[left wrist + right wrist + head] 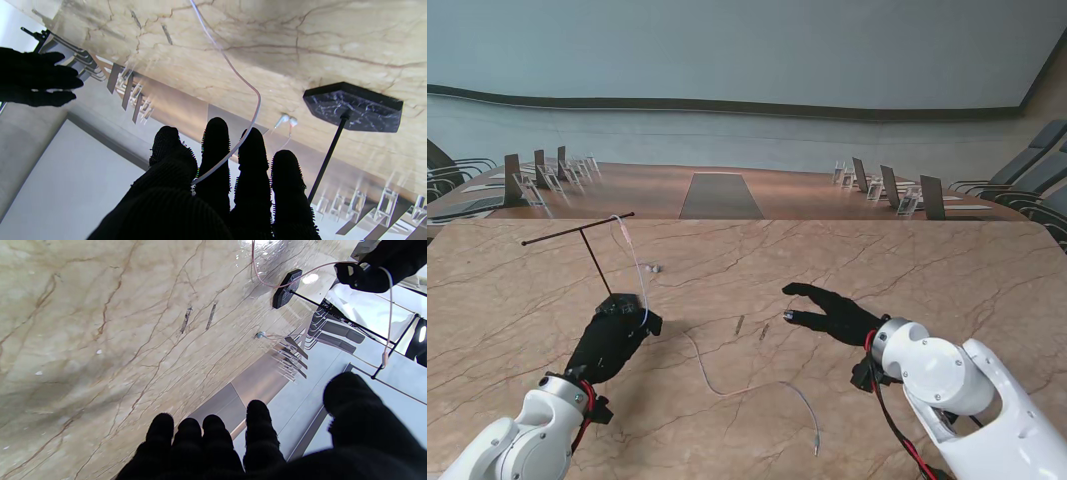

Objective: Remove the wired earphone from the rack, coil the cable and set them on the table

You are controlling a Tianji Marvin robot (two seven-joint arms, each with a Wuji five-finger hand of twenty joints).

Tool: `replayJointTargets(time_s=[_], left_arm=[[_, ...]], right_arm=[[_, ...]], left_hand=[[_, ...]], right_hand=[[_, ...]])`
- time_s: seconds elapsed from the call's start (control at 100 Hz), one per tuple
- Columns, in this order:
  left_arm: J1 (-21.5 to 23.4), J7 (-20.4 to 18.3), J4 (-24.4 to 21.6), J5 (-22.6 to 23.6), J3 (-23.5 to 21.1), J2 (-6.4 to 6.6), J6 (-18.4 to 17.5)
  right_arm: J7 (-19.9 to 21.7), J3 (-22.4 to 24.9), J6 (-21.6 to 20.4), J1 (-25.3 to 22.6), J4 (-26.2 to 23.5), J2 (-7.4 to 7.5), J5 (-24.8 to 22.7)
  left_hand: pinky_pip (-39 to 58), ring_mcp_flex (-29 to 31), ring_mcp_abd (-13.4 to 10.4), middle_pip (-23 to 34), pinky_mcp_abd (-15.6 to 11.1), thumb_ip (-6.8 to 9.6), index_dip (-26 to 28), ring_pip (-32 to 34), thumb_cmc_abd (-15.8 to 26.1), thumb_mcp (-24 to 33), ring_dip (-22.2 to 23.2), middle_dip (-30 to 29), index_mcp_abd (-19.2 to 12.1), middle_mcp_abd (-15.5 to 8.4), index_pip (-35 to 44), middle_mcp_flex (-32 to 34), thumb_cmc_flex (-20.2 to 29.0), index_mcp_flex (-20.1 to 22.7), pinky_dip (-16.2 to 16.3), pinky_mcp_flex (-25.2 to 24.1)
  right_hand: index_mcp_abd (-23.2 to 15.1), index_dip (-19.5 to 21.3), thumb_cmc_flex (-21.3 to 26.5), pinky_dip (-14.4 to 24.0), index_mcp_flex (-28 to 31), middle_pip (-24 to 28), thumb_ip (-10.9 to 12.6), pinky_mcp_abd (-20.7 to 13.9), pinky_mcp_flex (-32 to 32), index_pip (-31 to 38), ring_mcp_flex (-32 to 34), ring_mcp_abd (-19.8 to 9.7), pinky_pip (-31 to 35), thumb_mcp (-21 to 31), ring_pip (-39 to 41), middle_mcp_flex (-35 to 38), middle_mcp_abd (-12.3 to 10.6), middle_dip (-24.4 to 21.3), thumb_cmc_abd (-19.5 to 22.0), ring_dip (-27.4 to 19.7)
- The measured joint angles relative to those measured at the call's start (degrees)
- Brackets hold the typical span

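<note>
Nearest, pinched the earphone cable [233, 70] in the left hand [615, 338] beside the rack [587, 240], right hand [832, 312] spread and empty; still draped over the crossbar, apparently mid-removal, coiling next.

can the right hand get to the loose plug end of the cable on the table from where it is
Probably yes. The right hand is open and holds nothing, and the cable trails over bare table to its plug end, nearer to me than that hand, with nothing between them.

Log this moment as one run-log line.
left hand: shut on cable by rack | right hand: open, holding nothing | cable: partly over rack bar, rest on table | coil: not started
</note>
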Motion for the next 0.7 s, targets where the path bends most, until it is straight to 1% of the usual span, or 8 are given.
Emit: replayJointTargets(time_s=[0.15,0.23,0.3,0.37,0.48,0.53,0.59,0.7], left_arm=[[0.8,-1.1,-0.3,0.1,0.2,0.16,0.2],[1.0,-1.7,-0.5,0.1,0.6,0.31,0.5],[1.1,-2.1,-0.6,0.1,0.9,0.40,0.7],[1.3,-2.4,-0.7,0.1,1.1,0.43,0.7],[1.5,-2.4,-0.8,0.1,1.3,0.44,0.7],[1.7,-2.4,-0.9,0.1,1.4,0.45,0.7],[1.8,-2.4,-1.0,0.1,1.5,0.47,0.6],[1.9,-2.6,-1.1,0.0,1.7,0.50,0.5]], right_arm=[[0.7,-1.6,0.0,1.6,0.5,0.05,0.5],[1.0,-2.8,-0.3,2.8,1.0,0.14,0.8],[1.1,-4.1,-1.1,4.2,1.7,0.23,1.1],[0.5,-5.7,-2.5,5.8,3.0,0.23,1.7],[-1.5,-8.2,-4.2,8.4,5.4,-0.07,3.2],[-1.6,-9.1,-4.4,9.4,6.2,-0.27,3.6],[-1.6,-10.3,-4.8,10.8,7.0,-0.42,4.1],[-1.6,-13.1,-5.3,13.6,8.8,-0.59,5.3]], left_hand=[[6.2,0.0,0.6,0.0,0.0,0.00,0.0,0.8,0.0,0.0,0.5,0.0,0.0,0.0,0.0,0.0,0.0,0.0,4.0,0.7],[8.7,0.0,0.8,0.0,0.0,0.00,0.0,1.0,0.0,0.0,0.8,0.0,0.0,0.0,0.0,0.0,0.0,0.0,5.6,1.0],[10.5,-0.6,0.9,0.0,-0.2,0.00,0.0,1.4,0.0,0.0,0.9,0.0,0.0,0.0,0.0,0.0,0.0,0.0,6.9,1.5],[12.4,-0.7,0.9,0.0,-0.8,0.00,-0.1,1.5,0.0,0.0,1.2,0.0,0.0,0.0,0.0,0.0,0.0,0.0,8.2,1.8],[12.5,-0.7,0.9,0.0,-1.0,0.00,-0.1,1.5,0.0,0.0,1.3,0.0,0.0,0.1,0.0,0.0,0.0,-0.1,8.6,1.8],[12.5,-0.7,0.9,0.0,-1.0,0.00,-0.1,1.5,0.0,0.0,1.3,0.0,0.0,0.1,0.0,0.0,0.0,-0.1,8.7,1.8],[12.5,-0.7,0.9,0.0,-1.0,0.00,-0.1,1.5,0.0,0.0,1.3,0.0,0.0,0.1,0.0,0.0,0.0,-0.1,9.1,1.8],[12.5,-0.8,0.9,0.0,-1.0,0.00,-0.2,1.5,0.0,0.0,1.4,0.8,0.0,0.1,0.0,0.0,0.0,-0.1,9.1,1.8]], right_hand=[[0.0,-0.3,0.0,0.1,0.0,0.4,0.0,0.1,0.0,0.6,0.0,0.4,0.5,0.0,0.1,0.0,0.4,0.0,0.0,0.9],[0.0,-0.6,0.0,0.7,0.0,1.7,0.0,0.5,0.0,1.4,0.0,1.0,1.8,0.0,0.4,0.0,0.6,0.0,0.0,2.8],[0.1,-0.9,0.0,0.7,-0.4,3.9,0.0,1.5,0.0,3.5,0.0,2.2,4.0,0.0,2.1,0.0,1.6,0.5,0.0,4.8],[0.3,-1.5,0.0,0.7,-0.7,7.5,0.0,3.2,0.0,7.3,0.0,4.1,6.9,0.0,6.0,0.0,2.9,1.7,0.0,6.1],[0.8,-3.5,0.7,0.7,-1.0,11.9,0.0,5.3,0.8,12.4,0.1,6.0,9.8,0.0,11.4,0.0,4.4,3.7,0.0,6.9],[1.1,-4.4,0.7,0.6,-1.0,13.8,0.0,6.2,0.9,13.8,0.1,7.0,11.1,0.0,13.9,0.0,5.0,4.4,0.0,7.5],[1.2,-5.3,0.7,0.6,-1.0,15.8,0.0,7.1,1.4,15.4,0.1,7.8,12.8,0.0,17.1,0.0,5.2,5.1,0.0,8.4],[1.4,-6.5,0.7,0.2,-1.0,18.2,0.0,8.9,1.7,17.4,0.2,9.6,15.4,0.0,21.7,0.0,6.3,6.3,0.0,10.4]])
